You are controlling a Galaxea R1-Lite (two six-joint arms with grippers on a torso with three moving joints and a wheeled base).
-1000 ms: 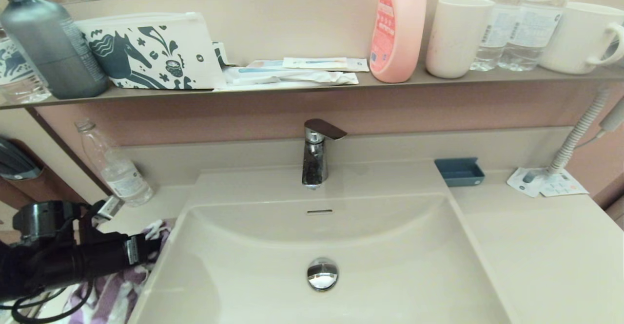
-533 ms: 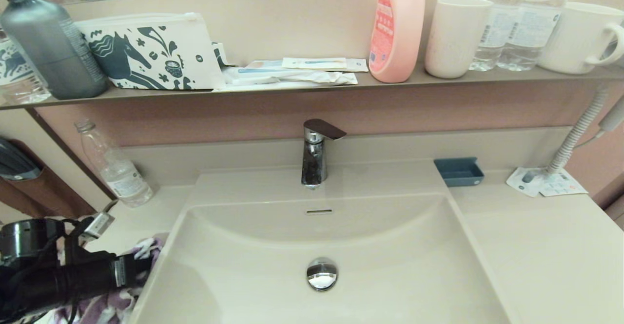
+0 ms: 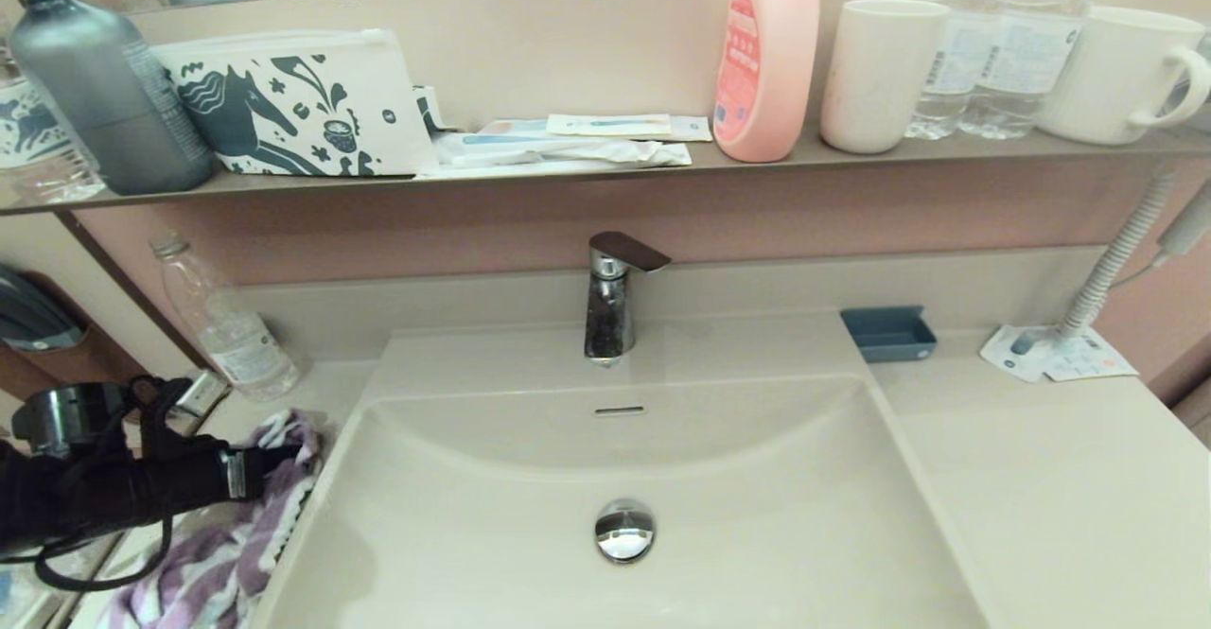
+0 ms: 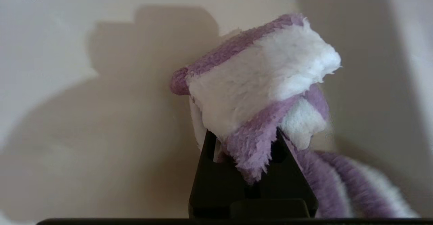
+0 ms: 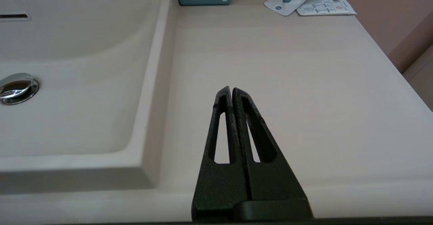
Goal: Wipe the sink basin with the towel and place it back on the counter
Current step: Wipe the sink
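The purple-and-white striped towel [image 3: 241, 530] hangs bunched over the counter [image 3: 1041, 478] at the basin's left rim. My left gripper [image 3: 284, 459] is shut on its upper fold, which sticks out past the black fingers in the left wrist view as a white and purple tuft [image 4: 257, 93]. The beige sink basin [image 3: 530, 534] with its chrome drain plug [image 3: 625, 531] and overflow slot [image 3: 620, 410] lies to the right of the towel. My right gripper [image 5: 231, 89] is shut on nothing, hovering over the counter [image 5: 287, 83] right of the basin [image 5: 67, 110]; it is out of the head view.
A chrome faucet [image 3: 610, 298] stands behind the basin. A clear bottle [image 3: 227, 326] is at the back left, close to my left arm. A blue tray [image 3: 889, 334] and sachets [image 3: 1055, 355] lie back right. The shelf [image 3: 605, 170] above holds bottles, cups and a horse-print pouch [image 3: 293, 104].
My left gripper dipped to the towel and shifted sideways, with the towel's upper fold in its grip. The right arm has not moved.
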